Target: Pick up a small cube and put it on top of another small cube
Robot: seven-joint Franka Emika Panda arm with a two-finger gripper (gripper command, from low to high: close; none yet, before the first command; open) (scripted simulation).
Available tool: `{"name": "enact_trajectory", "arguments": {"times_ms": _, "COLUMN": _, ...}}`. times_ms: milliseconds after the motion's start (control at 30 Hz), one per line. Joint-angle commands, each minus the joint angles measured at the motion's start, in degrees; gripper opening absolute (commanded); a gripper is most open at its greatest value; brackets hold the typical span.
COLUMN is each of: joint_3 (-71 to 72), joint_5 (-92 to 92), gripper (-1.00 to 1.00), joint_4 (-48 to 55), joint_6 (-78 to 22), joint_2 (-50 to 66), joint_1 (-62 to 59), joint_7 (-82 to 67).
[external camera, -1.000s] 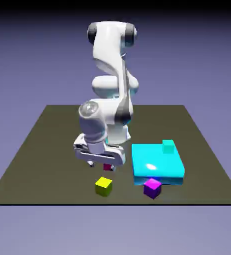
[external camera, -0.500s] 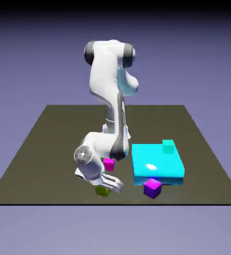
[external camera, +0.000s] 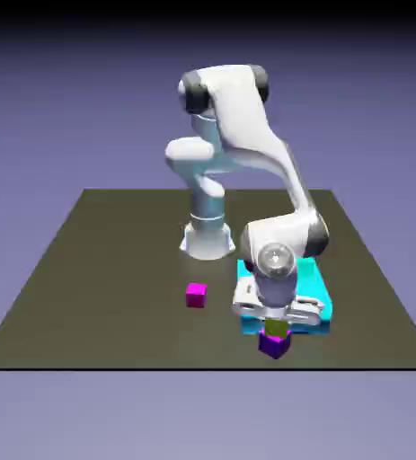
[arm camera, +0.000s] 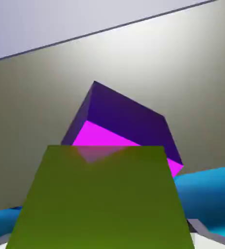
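The lime cube [external camera: 276,326] sits between the fingers of my gripper [external camera: 277,321], which is shut on it. It hangs directly over the purple cube [external camera: 274,345], near the table's front edge at the exterior view's right. I cannot tell whether the two cubes touch. In the hand view the lime cube [arm camera: 104,199] fills the lower half and hides the finger tips. Behind it the purple cube [arm camera: 126,119] shows, turned at an angle to the lime one.
The cyan slab [external camera: 316,286] lies right behind the purple cube, and parts of the slab [arm camera: 206,187] show in the hand view. A magenta-pink cube [external camera: 196,295] stands alone to the exterior view's left. The arm hides the teal cube.
The gripper came down on the lime cube at the front, closed on it and carried it to the exterior view's right, over the purple cube. The magenta-pink cube is uncovered.
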Motion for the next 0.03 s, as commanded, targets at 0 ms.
{"name": "enact_trajectory", "arguments": {"times_ms": 0, "joint_3": -0.10, "joint_5": -0.18, "gripper": 1.00, "joint_4": 1.43, "joint_6": -2.49, "joint_2": -1.07, "joint_1": -0.24, "joint_7": 0.21}}
